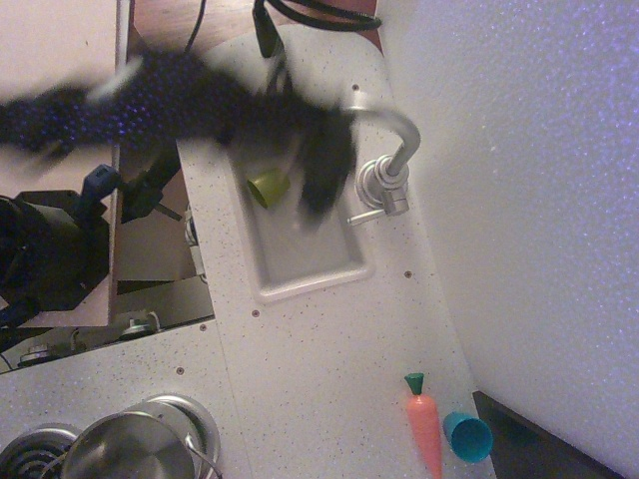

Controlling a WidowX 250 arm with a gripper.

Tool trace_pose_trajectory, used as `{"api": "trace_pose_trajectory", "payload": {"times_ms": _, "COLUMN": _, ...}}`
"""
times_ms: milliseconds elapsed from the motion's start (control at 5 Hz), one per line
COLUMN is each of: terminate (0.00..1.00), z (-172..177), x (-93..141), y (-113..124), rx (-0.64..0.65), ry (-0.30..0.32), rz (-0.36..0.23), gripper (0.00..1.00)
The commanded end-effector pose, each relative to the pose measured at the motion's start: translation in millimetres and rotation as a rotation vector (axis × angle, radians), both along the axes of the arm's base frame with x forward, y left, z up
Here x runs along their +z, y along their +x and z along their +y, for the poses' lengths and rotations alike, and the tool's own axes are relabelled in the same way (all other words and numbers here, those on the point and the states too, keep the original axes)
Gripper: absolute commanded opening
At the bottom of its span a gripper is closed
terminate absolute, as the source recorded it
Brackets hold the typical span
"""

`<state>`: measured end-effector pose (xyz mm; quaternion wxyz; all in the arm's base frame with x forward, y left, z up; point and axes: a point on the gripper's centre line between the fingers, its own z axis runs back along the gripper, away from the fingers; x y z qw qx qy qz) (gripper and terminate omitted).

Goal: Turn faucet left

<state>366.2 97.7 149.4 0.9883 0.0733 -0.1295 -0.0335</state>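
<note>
The silver faucet (384, 186) stands at the right rim of the white sink (300, 284). Its curved spout (397, 122) arches toward the far end of the sink, and its thin lever (361, 217) points toward the basin. My gripper (319, 190) is a dark motion blur hanging over the far part of the sink, just left of the spout. The blur hides whether it is open or shut and whether it touches the spout.
An olive cup (268, 186) lies in the sink. An orange toy carrot (424, 434) and a blue cup (466, 437) lie at the near right. A steel pot (130, 451) sits at the bottom left. A white wall (529, 200) runs along the right.
</note>
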Motion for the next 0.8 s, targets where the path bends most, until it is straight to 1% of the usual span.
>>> {"api": "trace_pose_trajectory", "payload": {"times_ms": 0, "terminate": 0.0, "z": 36, "x": 31, "y": 5, "rx": 0.07, "ry": 0.046, "rz": -0.104, "gripper": 1.0}}
{"api": "trace_pose_trajectory", "payload": {"times_ms": 200, "terminate": 0.0, "z": 38, "x": 17, "y": -10, "rx": 0.11, "ry": 0.062, "rz": -0.072, "gripper": 1.0}}
{"api": "trace_pose_trajectory", "payload": {"times_ms": 400, "terminate": 0.0, "z": 11, "x": 7, "y": -10, "rx": 0.051, "ry": 0.074, "rz": -0.038, "gripper": 1.0}}
{"api": "trace_pose_trajectory", "payload": {"times_ms": 600, "terminate": 0.0, "z": -32, "x": 27, "y": -24, "rx": -0.021, "ry": 0.093, "rz": -0.041, "gripper": 1.0}}
